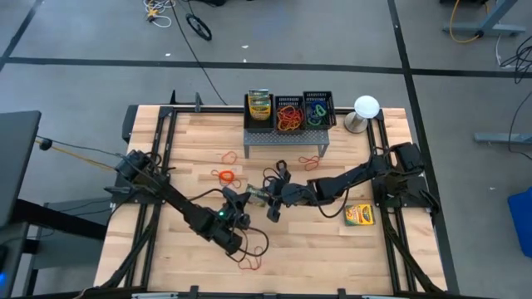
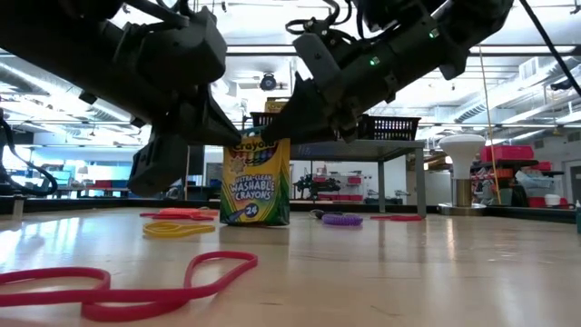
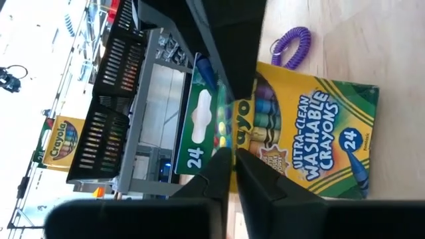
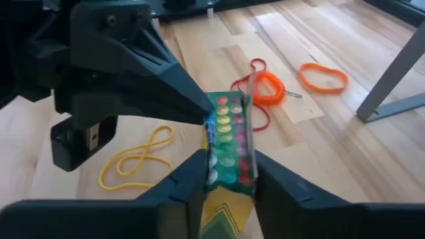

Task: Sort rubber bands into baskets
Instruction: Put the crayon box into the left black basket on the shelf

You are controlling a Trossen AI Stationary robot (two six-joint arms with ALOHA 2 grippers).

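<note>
A yellow-green crayon box [image 2: 257, 182] stands upright on the table's middle, its top closed and printed with coloured dots. My left gripper [image 3: 234, 172] comes at the box top from the left and is shut on it. My right gripper [image 4: 229, 186] comes from the right and is shut on the same top. Loose rubber bands lie around: yellow [image 4: 136, 159], an orange coil [image 4: 269, 89], a purple coil [image 3: 292, 46], pink [image 2: 127, 282]. Three black baskets [image 1: 289, 112] sit on a grey stand at the far edge. My left gripper pinches the box's top edge beside the green lid flap [image 3: 222, 143] between its two nearly closed fingers, slanting slightly down from the table's left. The box stays upright on the table. My right gripper has one finger [image 4: 189, 179] on each broad side of the box's closed top [image 4: 232, 159], slanting down from the table's right. The box's bottom rests on the table.
A second crayon box [image 1: 359, 215] lies near the right arm, and a third stands in the left basket [image 1: 260, 106]. A white lamp-like object [image 1: 366, 108] stands at the far right. Orange [image 1: 224, 175] and red [image 1: 310, 160] bands lie before the stand.
</note>
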